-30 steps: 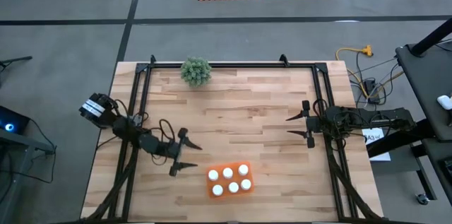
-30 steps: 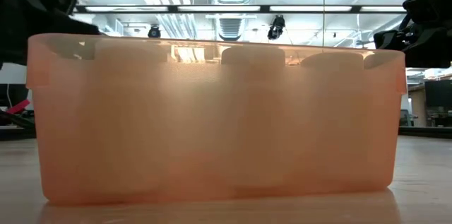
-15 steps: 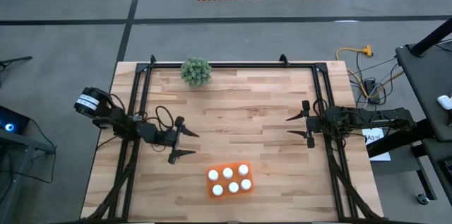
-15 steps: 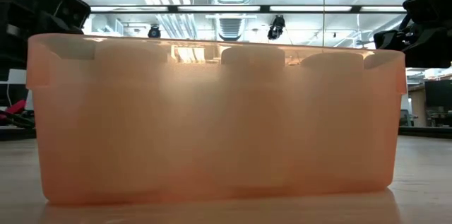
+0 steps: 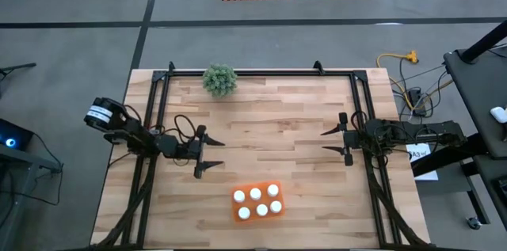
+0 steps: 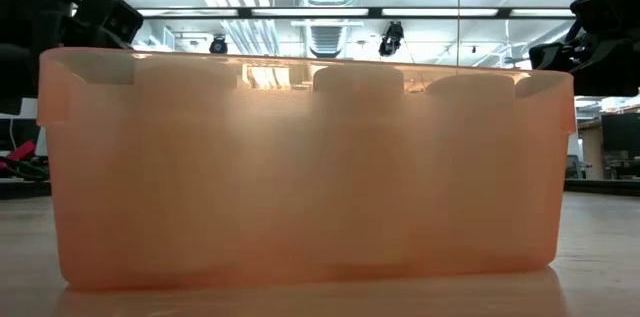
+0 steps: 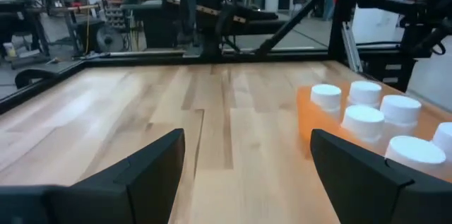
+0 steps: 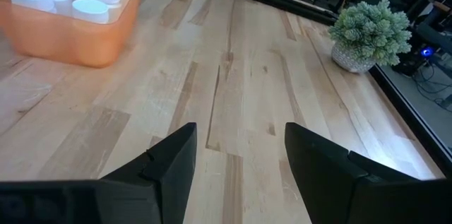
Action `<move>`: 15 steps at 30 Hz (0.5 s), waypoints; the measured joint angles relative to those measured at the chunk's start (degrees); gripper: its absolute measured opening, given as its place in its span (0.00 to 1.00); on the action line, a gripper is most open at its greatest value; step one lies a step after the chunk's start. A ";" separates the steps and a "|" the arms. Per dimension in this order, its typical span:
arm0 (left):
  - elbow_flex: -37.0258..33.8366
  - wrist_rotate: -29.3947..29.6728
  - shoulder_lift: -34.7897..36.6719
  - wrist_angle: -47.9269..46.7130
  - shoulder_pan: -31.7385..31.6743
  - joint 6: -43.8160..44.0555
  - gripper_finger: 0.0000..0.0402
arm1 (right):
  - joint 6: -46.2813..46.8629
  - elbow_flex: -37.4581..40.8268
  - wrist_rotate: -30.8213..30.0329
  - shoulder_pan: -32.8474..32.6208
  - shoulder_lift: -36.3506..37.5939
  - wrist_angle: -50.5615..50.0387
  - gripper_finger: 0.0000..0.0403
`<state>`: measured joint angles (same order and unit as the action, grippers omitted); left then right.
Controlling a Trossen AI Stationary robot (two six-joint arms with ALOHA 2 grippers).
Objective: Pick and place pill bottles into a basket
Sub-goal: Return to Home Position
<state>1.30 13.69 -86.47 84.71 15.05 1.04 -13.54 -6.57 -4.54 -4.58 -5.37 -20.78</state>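
The orange basket (image 5: 258,203) stands on the table near the front edge, with several white-capped pill bottles (image 5: 256,194) standing upright inside it. It also shows in the left wrist view, basket (image 7: 311,114), and in the right wrist view, basket (image 8: 70,37). My left gripper (image 5: 214,154) hangs open above the table, to the left of and behind the basket, pointing toward the table's right. My right gripper (image 5: 327,141) waits open at the table's right side, pointing left. Neither holds anything.
A small green plant (image 5: 219,79) stands at the table's far edge, left of centre. Black frame rails (image 5: 154,116) run along the table's left, right and far sides. Bare wood lies between the two grippers.
My left gripper has swung away from the basket, toward the table's far edge, staying open and level. The basket and bottles have kept still.
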 joint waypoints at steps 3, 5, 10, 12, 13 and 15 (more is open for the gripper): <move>0.72 0.04 -0.09 -0.11 0.00 0.02 0.72 | 0.00 0.00 0.00 0.00 0.00 0.03 0.51; 1.59 0.05 -0.07 0.18 0.00 0.07 0.72 | 0.00 -0.01 0.00 0.01 0.00 0.01 0.51; 2.76 1.93 0.17 0.34 -0.56 -0.74 0.72 | 0.00 -0.02 0.00 0.02 0.00 0.03 0.51; 2.56 6.63 0.17 0.30 -0.82 -1.92 0.72 | 0.00 -0.02 0.00 0.00 0.00 0.01 0.51; 2.44 9.16 0.17 0.02 -0.83 -1.91 0.72 | 0.00 -0.02 0.00 0.00 0.00 0.03 0.51; 2.34 12.35 -0.08 -1.51 -0.83 -1.52 0.72 | 0.00 -0.01 0.00 0.00 0.00 0.01 0.51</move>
<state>3.64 26.04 -86.55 83.20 14.22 -0.48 -13.54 -6.58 -4.54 -4.58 -5.37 -20.78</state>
